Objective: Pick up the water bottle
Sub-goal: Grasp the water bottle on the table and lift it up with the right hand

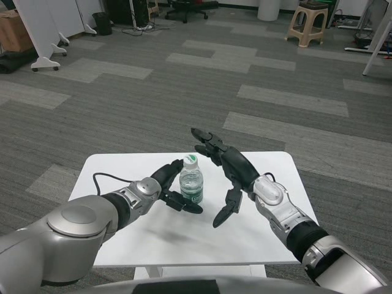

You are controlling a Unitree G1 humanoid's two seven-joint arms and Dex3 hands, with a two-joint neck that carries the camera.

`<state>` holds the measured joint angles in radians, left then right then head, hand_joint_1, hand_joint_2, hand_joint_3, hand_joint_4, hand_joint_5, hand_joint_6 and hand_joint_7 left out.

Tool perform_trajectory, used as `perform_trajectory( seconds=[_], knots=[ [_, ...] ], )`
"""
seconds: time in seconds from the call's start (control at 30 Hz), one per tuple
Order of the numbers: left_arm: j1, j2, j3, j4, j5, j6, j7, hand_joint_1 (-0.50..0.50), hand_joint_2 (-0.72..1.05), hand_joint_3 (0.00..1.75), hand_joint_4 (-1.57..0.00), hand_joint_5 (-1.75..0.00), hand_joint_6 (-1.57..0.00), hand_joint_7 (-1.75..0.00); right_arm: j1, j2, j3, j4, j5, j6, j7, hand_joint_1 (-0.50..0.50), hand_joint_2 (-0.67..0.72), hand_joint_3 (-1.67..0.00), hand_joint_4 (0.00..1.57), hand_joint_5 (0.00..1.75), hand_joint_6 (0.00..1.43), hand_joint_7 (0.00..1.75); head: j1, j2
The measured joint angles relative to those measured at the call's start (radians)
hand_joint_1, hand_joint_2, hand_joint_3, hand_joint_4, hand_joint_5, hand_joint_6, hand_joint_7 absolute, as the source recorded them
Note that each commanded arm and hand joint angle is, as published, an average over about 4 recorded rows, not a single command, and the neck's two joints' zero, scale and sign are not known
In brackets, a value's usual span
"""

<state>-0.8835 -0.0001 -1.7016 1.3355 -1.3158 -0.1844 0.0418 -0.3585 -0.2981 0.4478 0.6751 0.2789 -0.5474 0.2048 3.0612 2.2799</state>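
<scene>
Left black many-fingered hand (166,188) curled loosely around the small clear plastic water bottle with white cap and green label (191,181), fingers beside it; firm contact impossible to tell. Right black hand (228,176) spread wide, holding nothing, just right of the upright bottle. Beneath both, white square table (257,236).

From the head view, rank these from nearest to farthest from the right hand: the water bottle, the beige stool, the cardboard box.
1. Water bottle: on the white table, just left of the right hand.
2. Beige stool: on the floor, far back right.
3. Cardboard box: far back left corner.
</scene>
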Motion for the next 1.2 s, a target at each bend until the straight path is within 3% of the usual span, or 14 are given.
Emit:
perform_trajectory(
  seconds=[0.27, 0.43, 0.6, 0.8, 0.97, 1.07, 1.2],
  knots=[
    [-0.001, 0.000, 0.000, -0.007, -0.017, -0.003, -0.016, 0.50, 0.25, 0.09, -0.23, 0.00, -0.12, 0.00, 0.000, 0.000, 0.000, 0.000, 0.000, 0.000, 0.000, -0.08, 0.60, -0.48, 0.00, 0.39, 0.00, 0.09, 0.002, 0.008],
    [-0.001, 0.000, -0.001, -0.013, -0.121, -0.003, -0.028, 0.50, 0.25, 0.09, -0.37, 0.00, -0.18, 0.00, 0.000, 0.000, 0.000, 0.000, 0.000, 0.000, 0.000, -0.08, 0.60, -0.48, 0.00, 0.39, 0.00, 0.07, 0.002, 0.009],
    [-0.001, 0.000, -0.001, -0.016, -0.158, -0.003, -0.036, 0.50, 0.25, 0.09, -0.37, 0.00, -0.18, 0.00, 0.000, 0.000, 0.000, 0.000, 0.000, 0.000, 0.000, -0.04, 0.60, -0.48, 0.00, 0.39, 0.00, 0.07, 0.003, 0.012],
    [-0.001, 0.000, -0.001, -0.016, -0.158, -0.003, -0.036, 0.50, 0.25, 0.09, -0.35, 0.00, -0.16, 0.00, 0.000, 0.000, 0.000, 0.000, 0.000, 0.000, 0.000, -0.07, 0.60, -0.48, 0.00, 0.39, 0.00, 0.09, 0.004, 0.014],
    [-0.003, 0.000, -0.020, -0.016, -0.157, -0.003, -0.036, 0.50, 0.36, 0.09, -0.32, 0.00, -0.17, 0.00, 0.000, 0.000, 0.000, 0.000, 0.000, 0.000, 0.000, -0.08, 0.60, -0.48, 0.00, 0.39, 0.00, 0.07, 0.004, 0.015],
    [-0.006, 0.000, -0.042, -0.016, -0.151, -0.004, -0.036, 0.50, 0.43, 0.09, -0.45, 0.00, -0.26, 0.00, 0.000, 0.000, 0.000, 0.000, 0.000, 0.000, 0.000, -0.05, 0.60, -0.48, 0.00, 0.39, 0.00, 0.07, 0.003, 0.016],
    [-0.009, 0.000, -0.054, -0.016, -0.138, -0.004, -0.036, 0.50, 0.69, 0.09, -0.86, -0.03, -0.41, 0.00, 0.000, 0.000, 0.000, 0.000, 0.000, 0.000, 0.000, -0.08, 0.60, -0.48, 0.00, 0.39, 0.00, 0.07, 0.003, 0.016]
  ],
)
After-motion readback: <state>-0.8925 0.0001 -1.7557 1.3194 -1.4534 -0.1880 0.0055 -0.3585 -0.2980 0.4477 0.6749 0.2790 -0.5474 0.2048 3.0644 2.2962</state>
